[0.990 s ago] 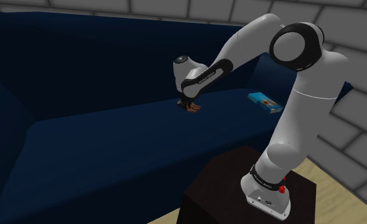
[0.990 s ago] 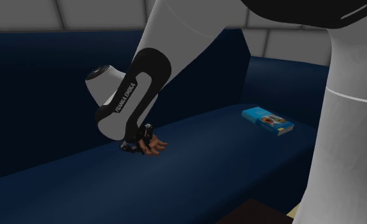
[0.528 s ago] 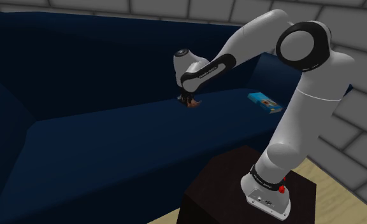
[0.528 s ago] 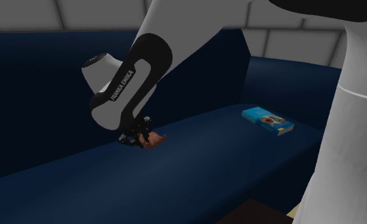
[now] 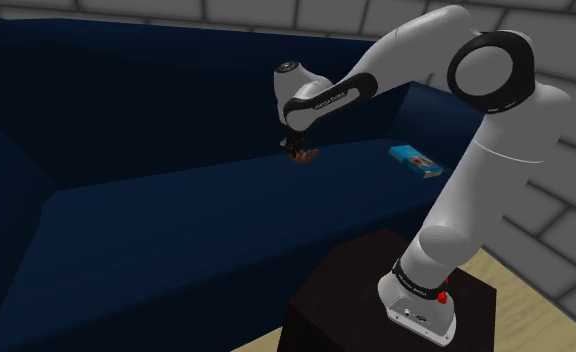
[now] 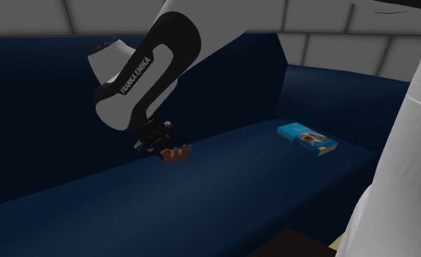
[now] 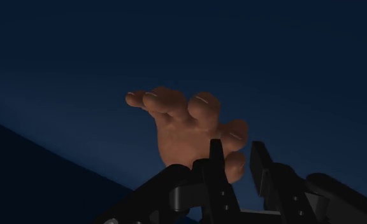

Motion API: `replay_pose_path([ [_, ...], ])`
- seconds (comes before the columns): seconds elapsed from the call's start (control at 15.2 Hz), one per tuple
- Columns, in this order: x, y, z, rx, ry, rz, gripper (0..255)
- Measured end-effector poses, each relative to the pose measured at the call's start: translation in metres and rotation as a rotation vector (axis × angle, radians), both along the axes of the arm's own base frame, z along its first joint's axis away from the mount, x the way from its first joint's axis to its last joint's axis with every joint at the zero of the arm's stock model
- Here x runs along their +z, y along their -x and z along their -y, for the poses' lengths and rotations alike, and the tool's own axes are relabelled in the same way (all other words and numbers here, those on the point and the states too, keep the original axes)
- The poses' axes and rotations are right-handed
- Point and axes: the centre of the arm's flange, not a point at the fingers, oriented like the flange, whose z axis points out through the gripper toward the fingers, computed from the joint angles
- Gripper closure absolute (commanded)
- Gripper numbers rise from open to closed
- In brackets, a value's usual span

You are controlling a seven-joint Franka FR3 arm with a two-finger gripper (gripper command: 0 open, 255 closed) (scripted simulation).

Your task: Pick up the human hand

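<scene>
Over blue sofa seat [image 5: 176, 230], gripper [image 7: 236, 153] clasping human hand [image 7: 179, 127]

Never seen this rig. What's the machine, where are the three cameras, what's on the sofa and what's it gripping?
It's a simulator render. A white robot arm stands on a dark box beside a dark blue sofa. One picture looks over its shoulder, one is a closer side view, one comes from a camera on the wrist. The black claw is shut on a flesh-coloured model human hand, which seems to hang just above the seat. A blue book lies further along the sofa.
</scene>
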Motion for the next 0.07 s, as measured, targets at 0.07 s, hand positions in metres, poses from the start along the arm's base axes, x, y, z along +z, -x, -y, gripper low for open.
replay_pose_path([
  [0.07,0.0028,0.0003,0.0006,0.0,0.0,0.0,255],
])
